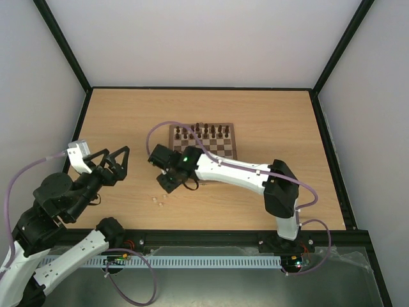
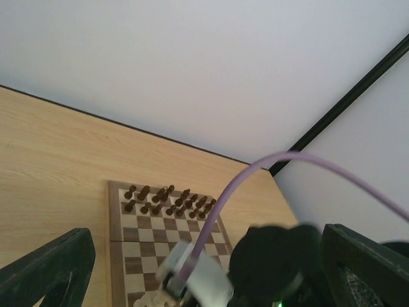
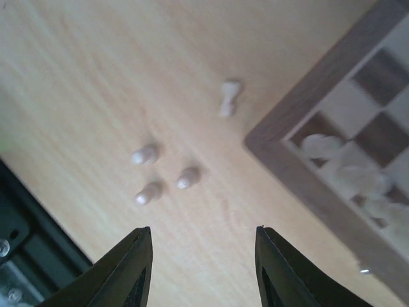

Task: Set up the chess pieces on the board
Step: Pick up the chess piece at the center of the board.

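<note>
Light tabletop just ahead of the wide-open, empty right gripper carries four pale chess pieces, likely light, smooth, roll-prone, best pinched mid-body.

Loose pale pieces beside board

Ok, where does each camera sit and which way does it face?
Top external: above and behind the bases, looking down on the light wooden table, square checkered wooden chessboard, both arms.
Left wrist: table's left side, facing across to the board's dark brown chessmen; open left tool below.
Right wrist: facing down at four pale beige chessmen lying off-board; open right tool below.
Shared: all three show the board.
</note>
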